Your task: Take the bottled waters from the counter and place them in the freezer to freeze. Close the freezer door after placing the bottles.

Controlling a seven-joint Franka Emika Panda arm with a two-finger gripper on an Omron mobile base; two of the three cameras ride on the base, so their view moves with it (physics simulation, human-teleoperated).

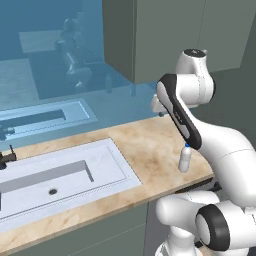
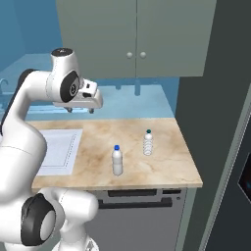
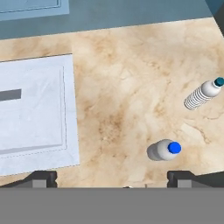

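the gripper (image 2: 80, 109) hangs in the air above the counter (image 2: 162, 169), its jaws spread wide apart with nothing between them. in the right base view it sits at about 10 o'clock from the two bottles, well apart from both and pointing down at the stone. in the hand view its two dark fingertips (image 3: 41, 178) rise at 7 and 5 o'clock of the picture, far from each other.

both bottled waters stand upright on the beige marbled counter. the near bottle (image 2: 117, 160) has a bright blue cap and stands close to the counter's front edge; in the hand view it (image 3: 162, 150) lies at about 4 o'clock, just above the right fingertip but not touching it. the ribbed bottle (image 2: 147, 142) has a darker teal cap and stands at about 2 o'clock from the near one, near it but apart; in the hand view it (image 3: 201, 95) is at 3 o'clock near the frame's edge. in the left base view one bottle (image 1: 185, 158) shows just beside the forearm, at 3 o'clock from the white sink (image 1: 107, 155).

the sink is let into the counter at 9 o'clock from the bottles. grey-green wall cabinets (image 2: 132, 37) hang at 12 o'clock above the counter. the dark slate freezer (image 2: 211, 122) stands against the counter's end at 3 o'clock, and a dark dishwasher (image 2: 139, 215) sits below the front edge.
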